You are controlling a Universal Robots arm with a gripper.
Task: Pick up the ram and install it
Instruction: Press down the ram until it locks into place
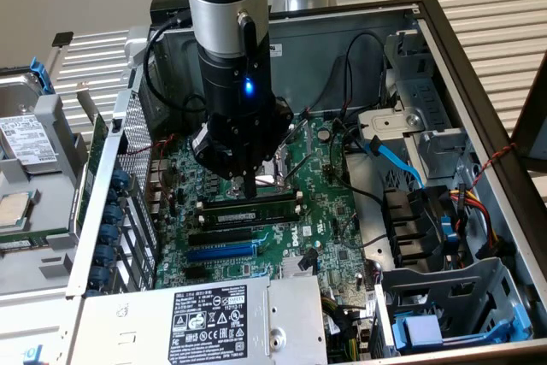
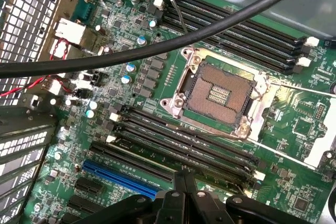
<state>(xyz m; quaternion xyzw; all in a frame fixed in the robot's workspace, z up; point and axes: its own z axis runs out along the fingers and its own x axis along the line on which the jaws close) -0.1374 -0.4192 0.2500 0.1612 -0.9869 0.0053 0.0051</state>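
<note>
The ram [image 1: 256, 208], a long narrow green stick with dark chips, stands on edge in one of the black motherboard slots in the exterior view. My gripper [image 1: 248, 184] hangs straight above it, fingers pressed together, with the tips just over the stick's middle; I cannot tell whether they touch it. In the wrist view the shut gripper [image 2: 184, 176] points down at the rows of long black slots [image 2: 184, 142] with white end clips. Nothing is between the fingers.
An open CPU socket [image 2: 223, 93] lies beyond the slots. A blue expansion slot [image 2: 118, 178] runs beside them. A thick black cable [image 2: 157, 48] crosses in front of the wrist camera. A power supply [image 1: 214, 322], a drive cage [image 1: 444, 305] and a perforated case wall [image 1: 137, 168] hem in the board.
</note>
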